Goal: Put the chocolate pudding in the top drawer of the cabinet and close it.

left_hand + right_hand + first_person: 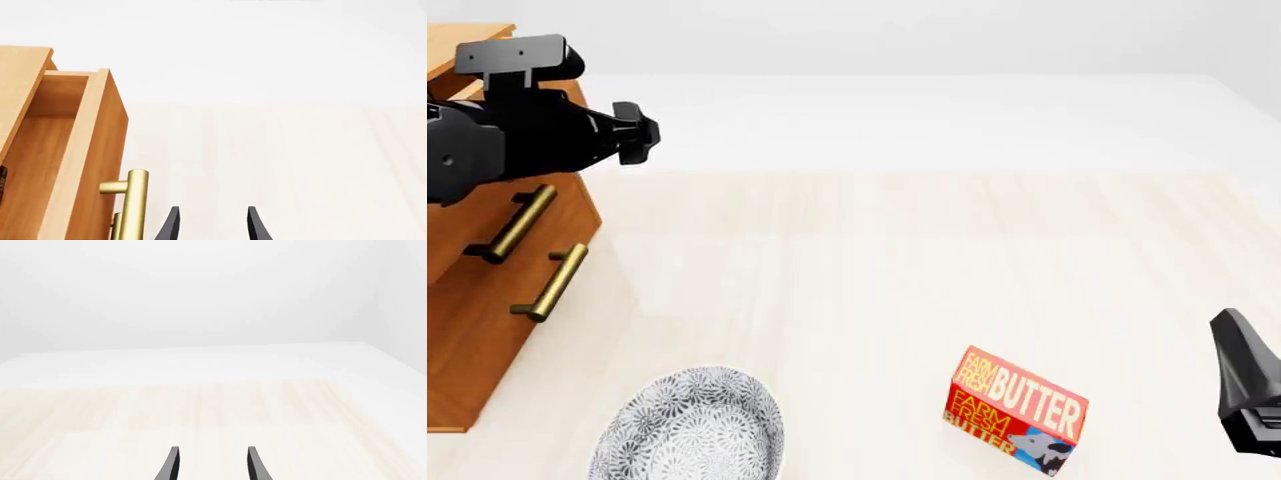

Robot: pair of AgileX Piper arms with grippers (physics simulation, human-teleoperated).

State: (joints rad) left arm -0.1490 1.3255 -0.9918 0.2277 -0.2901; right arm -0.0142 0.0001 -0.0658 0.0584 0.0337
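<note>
The cabinet stands at the table's left edge. Its top drawer is pulled out, brass handle toward me. My left gripper is open and empty, just beside that handle and in front of the drawer face. In the front view it hangs above the cabinet's upper handle. A dark brown sliver shows inside the drawer at the picture's edge; I cannot tell whether it is the chocolate pudding. My right gripper is open over bare table at the near right.
A red-orange butter box lies on the table near the front, right of centre. A grey patterned plate sits at the front left, close to the cabinet's base. The lower drawer's handle sits below the upper one.
</note>
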